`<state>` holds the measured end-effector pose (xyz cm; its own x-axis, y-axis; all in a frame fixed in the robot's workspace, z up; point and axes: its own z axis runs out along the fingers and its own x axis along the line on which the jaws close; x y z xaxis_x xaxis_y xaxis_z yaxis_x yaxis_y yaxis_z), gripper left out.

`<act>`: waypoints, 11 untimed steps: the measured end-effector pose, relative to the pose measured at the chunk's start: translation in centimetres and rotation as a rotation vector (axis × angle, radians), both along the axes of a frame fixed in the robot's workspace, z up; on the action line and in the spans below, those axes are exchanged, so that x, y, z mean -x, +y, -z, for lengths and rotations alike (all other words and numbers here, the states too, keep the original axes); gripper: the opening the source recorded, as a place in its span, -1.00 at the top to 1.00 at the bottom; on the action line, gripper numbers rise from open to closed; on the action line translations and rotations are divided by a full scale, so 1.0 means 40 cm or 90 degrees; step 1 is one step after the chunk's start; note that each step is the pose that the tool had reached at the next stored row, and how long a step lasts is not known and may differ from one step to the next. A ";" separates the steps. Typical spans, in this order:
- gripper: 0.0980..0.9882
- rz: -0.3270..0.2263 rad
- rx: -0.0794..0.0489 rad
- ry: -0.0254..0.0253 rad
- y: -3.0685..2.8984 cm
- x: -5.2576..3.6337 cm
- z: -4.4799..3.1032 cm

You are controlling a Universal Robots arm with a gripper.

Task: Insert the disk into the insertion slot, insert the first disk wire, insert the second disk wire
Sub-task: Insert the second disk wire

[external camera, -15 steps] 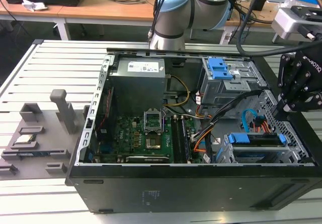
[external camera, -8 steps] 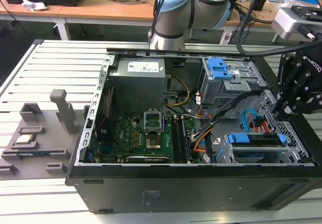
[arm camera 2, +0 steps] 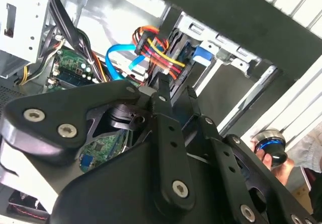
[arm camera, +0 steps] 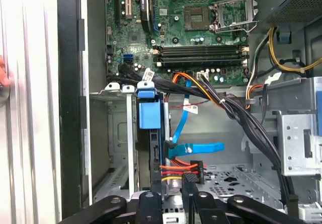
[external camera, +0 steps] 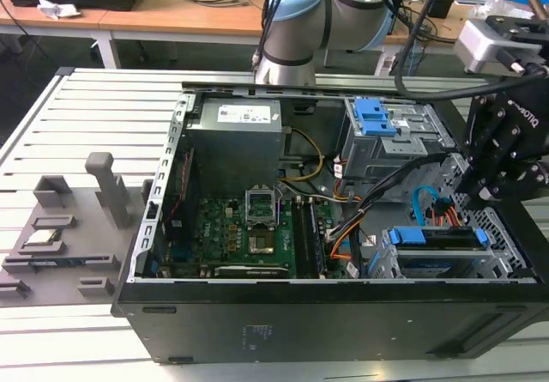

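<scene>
The disk [external camera: 433, 238], silver in a bright blue carrier, lies inside the insertion slot [external camera: 493, 232], a low grey perforated cage at the case's front corner on the exterior view's right. In the first wrist view the disk [arm camera: 149, 114] shows edge-on in the slot [arm camera: 118, 133]. A flat blue wire [arm camera: 197, 148] reaches the disk's rear edge. My gripper [arm camera: 172, 181] is open and empty near the black plug of a red, yellow and orange wire bundle [arm camera: 177, 169], right at the disk's rear edge. In the second wrist view the same bundle [arm camera 2: 157, 48] lies beyond my fingertips [arm camera 2: 164, 85].
A taller grey cage with blue latches [external camera: 383, 129] stands behind the slot. Black cable bundles [arm camera: 241, 113] cross the case beside my gripper. The motherboard [external camera: 249, 227] covers part of the case floor. A person's hand [arm camera 2: 274, 156] holds a round knob outside the case wall.
</scene>
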<state>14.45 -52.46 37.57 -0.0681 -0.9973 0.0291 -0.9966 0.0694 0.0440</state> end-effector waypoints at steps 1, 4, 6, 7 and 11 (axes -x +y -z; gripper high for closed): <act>0.54 0.000 0.000 0.0000 0.000 0.009 0.003; 0.54 0.000 0.000 0.0000 0.000 0.061 0.015; 0.54 0.000 0.002 0.0000 0.000 0.064 0.019; 0.54 0.000 0.002 0.0000 0.000 0.064 0.019; 0.73 0.000 0.002 0.0000 0.000 0.064 0.019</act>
<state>11.89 -52.47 36.82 -0.0681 -0.9972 0.0325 -0.9966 0.0694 0.0437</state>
